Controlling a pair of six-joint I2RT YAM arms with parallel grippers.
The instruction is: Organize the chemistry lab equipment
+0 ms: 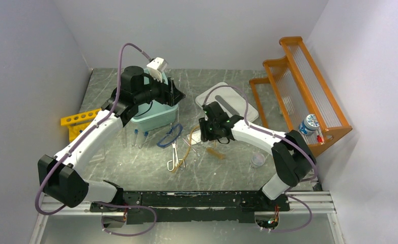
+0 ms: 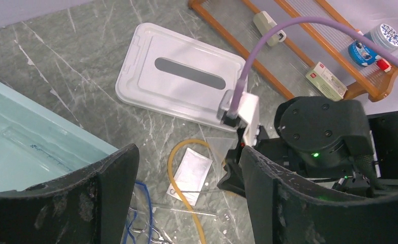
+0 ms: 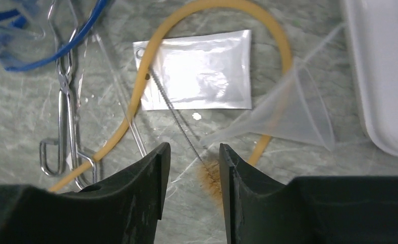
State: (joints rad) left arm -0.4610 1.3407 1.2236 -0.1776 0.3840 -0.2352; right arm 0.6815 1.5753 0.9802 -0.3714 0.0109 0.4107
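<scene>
My left gripper (image 1: pixel 175 94) hangs open and empty over the right edge of a teal bin (image 2: pixel 44 127), where a clear test tube (image 2: pixel 31 143) lies. My right gripper (image 3: pixel 193 150) is low over the clutter, its jaws apart near the tan bristles of a small brush (image 3: pixel 208 178). The bristles lie on the table, clear of the fingers. Around it lie tan tubing (image 3: pixel 151 48), a clear funnel (image 3: pixel 293 114), a white packet (image 3: pixel 199 68), silver forceps (image 3: pixel 66 107) and blue-framed goggles (image 3: pixel 49 51). The yellow rack (image 1: pixel 78 122) lies far left.
A white lid (image 1: pixel 222 98) lies behind the right gripper. The orange shelf (image 1: pixel 309 86) stands at the right wall with a blue-labelled jar (image 1: pixel 309 123). A clear cup (image 1: pixel 258 160) sits by the right arm. Two test tubes (image 1: pixel 136 137) lie in front of the bin.
</scene>
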